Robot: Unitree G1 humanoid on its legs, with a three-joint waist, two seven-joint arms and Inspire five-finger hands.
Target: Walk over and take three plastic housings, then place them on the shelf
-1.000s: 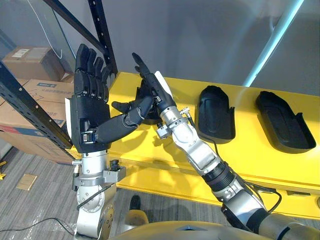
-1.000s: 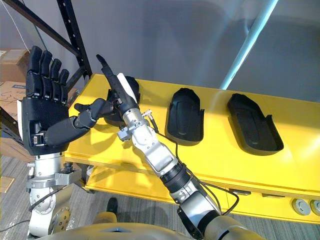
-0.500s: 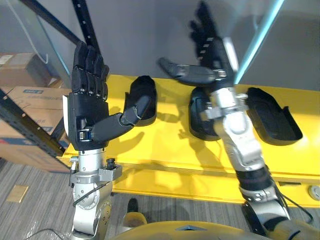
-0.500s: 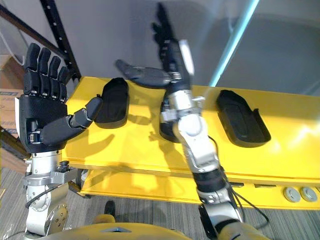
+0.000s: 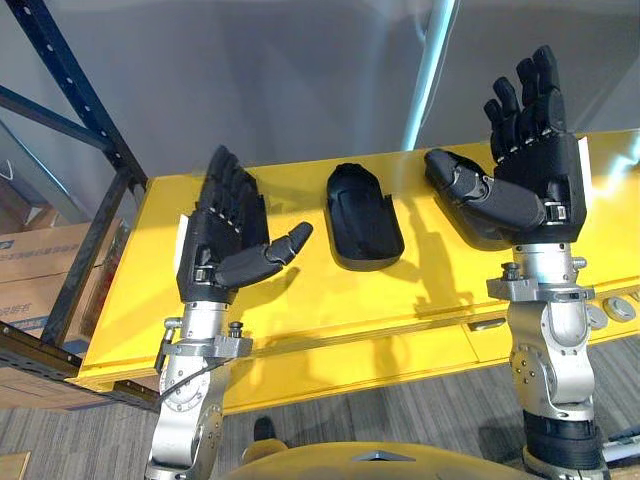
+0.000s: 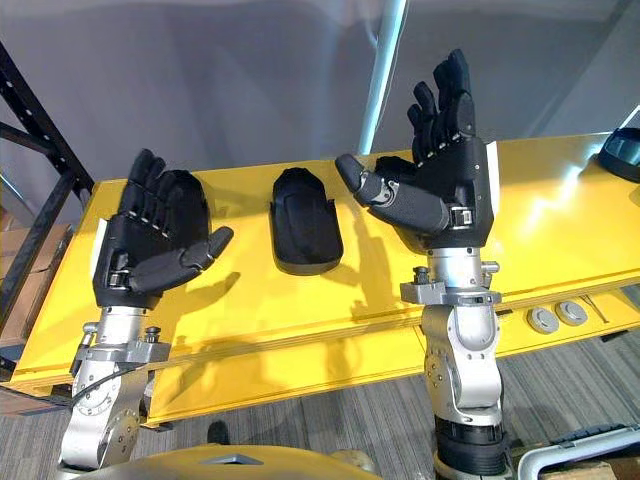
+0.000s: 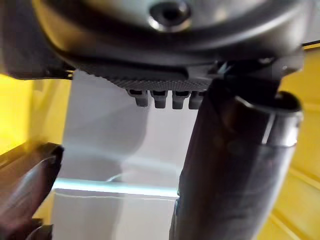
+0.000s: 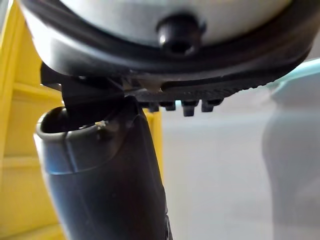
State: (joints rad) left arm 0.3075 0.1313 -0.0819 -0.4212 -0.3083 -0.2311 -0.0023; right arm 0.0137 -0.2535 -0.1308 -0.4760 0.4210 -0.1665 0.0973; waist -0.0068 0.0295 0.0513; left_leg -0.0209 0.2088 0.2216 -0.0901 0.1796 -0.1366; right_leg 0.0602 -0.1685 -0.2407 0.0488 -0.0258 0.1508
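Observation:
A black plastic housing (image 5: 362, 215) lies flat on the yellow table (image 5: 300, 300), midway between my two hands. A second housing (image 6: 188, 192) shows partly behind my left hand (image 5: 215, 245). A third dark housing (image 5: 482, 230) peeks out beneath the thumb of my right hand (image 5: 530, 180). Both hands are raised above the table's front part, palms facing the same way, fingers straight and spread, thumbs out. Neither hand touches or holds anything. In the wrist views each thumb (image 7: 225, 165) (image 8: 110, 185) stands free, with nothing against it.
A dark steel rack upright (image 5: 70, 90) stands at the left, with cardboard boxes (image 5: 30, 275) low beside it. A pale blue pole (image 5: 432, 60) rises behind the table. Another dark object (image 6: 625, 150) sits at the table's far right end. Grey wall behind.
The whole view has shifted, so the camera moved. My right hand swung from the left housing across to the right and now stands upright. My left hand sits lower.

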